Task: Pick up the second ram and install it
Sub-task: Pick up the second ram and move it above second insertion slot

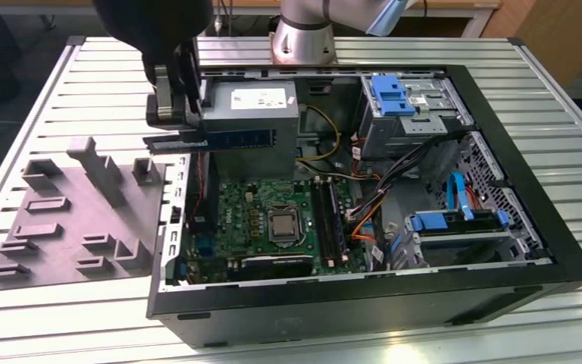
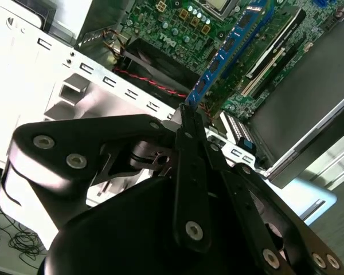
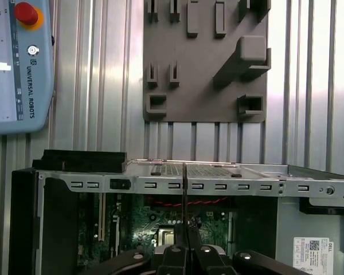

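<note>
My gripper (image 1: pixel 190 135) is shut on the second ram (image 1: pixel 233 140), a slim dark stick with a blue-green face. It hangs level above the open computer case, over the case's wall on the exterior view's left, in front of the power supply. In the second wrist view the ram (image 2: pixel 229 48) sticks out from the closed fingers (image 2: pixel 189 172) towards the motherboard (image 2: pixel 178 28) below. In the first wrist view the ram (image 3: pixel 184 195) appears edge-on as a thin dark line rising from the gripper (image 3: pixel 185 247). The motherboard's long black slots (image 1: pixel 326 218) lie lower, towards the exterior view's right of the processor socket.
The grey moulded fixture plate (image 1: pixel 69 220) lies on the slatted table on the exterior view's left of the case (image 1: pixel 533 250). Inside the case are the power supply (image 1: pixel 251 102), cables and blue drive brackets (image 1: pixel 390 95). A teach pendant (image 3: pixel 17 63) rests on the table.
</note>
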Robot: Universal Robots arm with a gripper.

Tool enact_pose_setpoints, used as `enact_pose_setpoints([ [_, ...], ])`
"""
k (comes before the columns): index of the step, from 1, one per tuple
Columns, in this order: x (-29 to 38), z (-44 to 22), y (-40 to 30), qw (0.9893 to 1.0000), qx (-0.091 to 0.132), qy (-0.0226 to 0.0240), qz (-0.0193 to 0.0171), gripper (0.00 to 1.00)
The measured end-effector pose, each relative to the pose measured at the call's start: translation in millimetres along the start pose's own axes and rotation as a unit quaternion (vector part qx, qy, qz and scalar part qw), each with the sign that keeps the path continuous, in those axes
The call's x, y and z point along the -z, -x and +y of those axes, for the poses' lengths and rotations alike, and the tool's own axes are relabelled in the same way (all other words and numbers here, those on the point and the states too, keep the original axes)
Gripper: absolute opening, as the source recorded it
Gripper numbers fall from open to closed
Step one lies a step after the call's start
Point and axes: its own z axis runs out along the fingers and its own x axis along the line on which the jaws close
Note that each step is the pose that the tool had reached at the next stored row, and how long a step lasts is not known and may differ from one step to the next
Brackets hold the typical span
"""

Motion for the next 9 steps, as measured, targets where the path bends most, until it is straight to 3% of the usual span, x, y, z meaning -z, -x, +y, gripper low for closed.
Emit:
enact_pose_setpoints([
  [9, 0.0, -5.3, -0.1, 1.0, 0.0, 0.0, 0.0, 0.11],
])
